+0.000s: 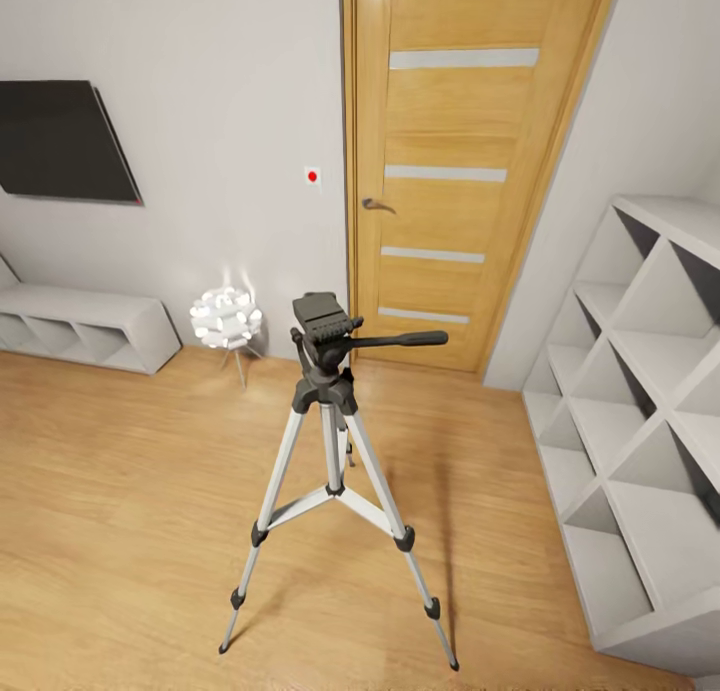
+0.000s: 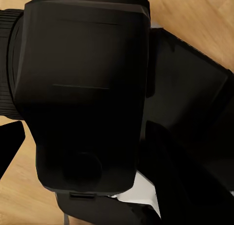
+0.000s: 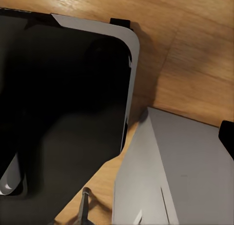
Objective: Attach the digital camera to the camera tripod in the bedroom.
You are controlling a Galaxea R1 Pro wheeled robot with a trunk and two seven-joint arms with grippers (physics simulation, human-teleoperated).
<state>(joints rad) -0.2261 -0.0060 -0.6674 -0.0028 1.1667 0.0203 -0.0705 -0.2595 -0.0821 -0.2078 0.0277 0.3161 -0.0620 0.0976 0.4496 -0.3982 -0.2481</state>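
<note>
we face the camera tripod (image 1: 325,411) at frame centre; the digital camera (image 2: 83,98) sits close before our left wrist, grip state unclear; next, lift it onto the head.

- You're in a home bedroom: pale grey walls, wood plank floor (image 1: 120,491).
- A wooden door (image 1: 455,161), white cubby shelves (image 1: 640,411), a wall screen (image 1: 65,141) and a small lamp (image 1: 227,318) show it.
</note>
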